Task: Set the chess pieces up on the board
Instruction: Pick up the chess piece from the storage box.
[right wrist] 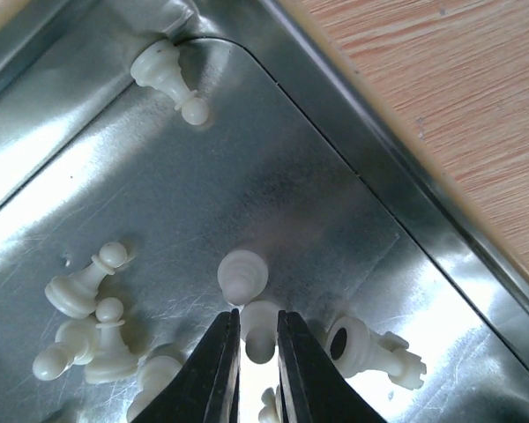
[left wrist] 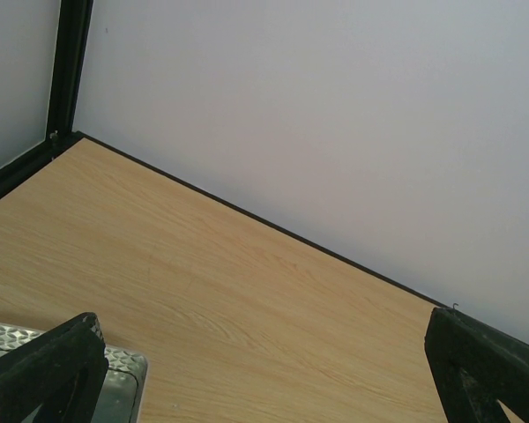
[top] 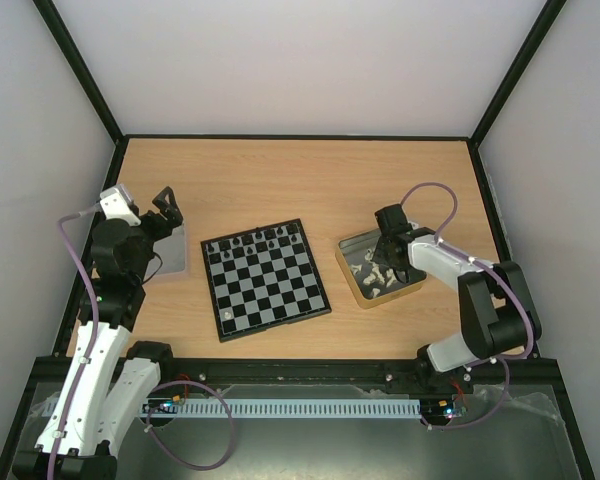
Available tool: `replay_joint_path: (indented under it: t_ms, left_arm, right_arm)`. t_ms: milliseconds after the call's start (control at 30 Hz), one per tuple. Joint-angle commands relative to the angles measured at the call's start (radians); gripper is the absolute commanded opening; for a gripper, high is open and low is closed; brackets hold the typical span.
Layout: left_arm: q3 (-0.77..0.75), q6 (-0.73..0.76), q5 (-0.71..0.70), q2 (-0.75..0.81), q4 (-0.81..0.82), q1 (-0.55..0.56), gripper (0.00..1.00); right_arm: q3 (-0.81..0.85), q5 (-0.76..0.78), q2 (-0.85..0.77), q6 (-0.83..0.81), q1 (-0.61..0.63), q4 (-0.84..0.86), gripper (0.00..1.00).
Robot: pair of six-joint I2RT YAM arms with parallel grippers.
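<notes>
Tray shiny metal; white pieces glossy plastic; table matt wood.

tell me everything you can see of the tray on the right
The tray is shallow and rectangular with rounded corners, shiny silver metal inside, gold-looking at the rim. It lies flat on the table, right of the board, slightly turned. White pieces lie toppled in it. The right gripper reaches in, pinching one piece.

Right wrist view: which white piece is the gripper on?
The white piece pinched between the fingertips of the right gripper, bottom centre; the others in the tray lie outside them.
</notes>
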State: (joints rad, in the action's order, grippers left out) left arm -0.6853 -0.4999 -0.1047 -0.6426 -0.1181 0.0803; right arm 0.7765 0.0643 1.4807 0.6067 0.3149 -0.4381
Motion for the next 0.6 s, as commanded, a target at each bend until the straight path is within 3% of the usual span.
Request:
replay_joint_path:
  t_ms: [0,167,567]
  left_arm:
    - [-0.002,0.009,-0.014,0.005,0.025,0.0,1.0]
    - [-0.002,0.008,-0.016,0.003,0.023,0.0,1.0]
    - [-0.002,0.005,-0.011,0.0,0.024,-0.001,1.0]
  right_arm:
    - [0.003,0.055,0.019,-0.016,-0.005,0.018,0.12]
    - [0.017,0.055,0.033,-0.024,-0.005,0.02,0.02]
    - [0.082,-0.077,-0.111,-0.017,-0.005,-0.052,0.02]
